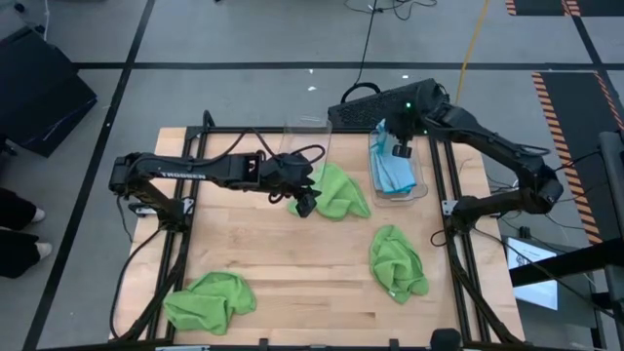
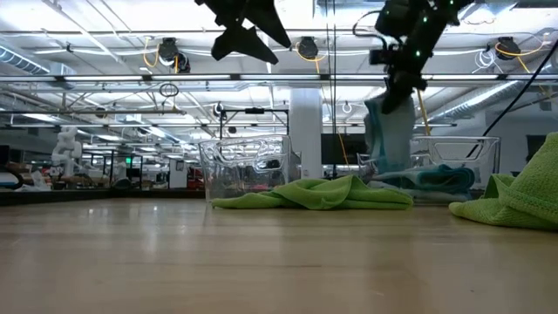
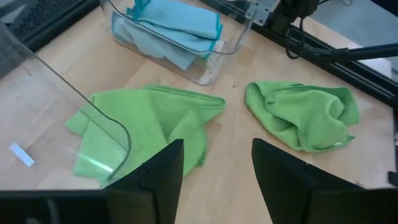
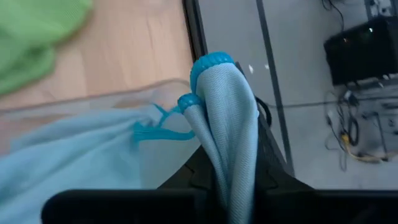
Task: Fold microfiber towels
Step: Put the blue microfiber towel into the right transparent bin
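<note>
Blue towel (image 4: 227,118) clamped in right tool (image 1: 401,150) over bin (image 1: 421,185); left tool (image 1: 304,203) released, above green towel (image 1: 341,190).

One camera looks straight down, one level across the table (image 1: 292,273), and both wrist cameras look close at the towels.

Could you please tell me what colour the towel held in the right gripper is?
Light blue towel with a brighter blue stitched edge, seen best in the right wrist view.
</note>
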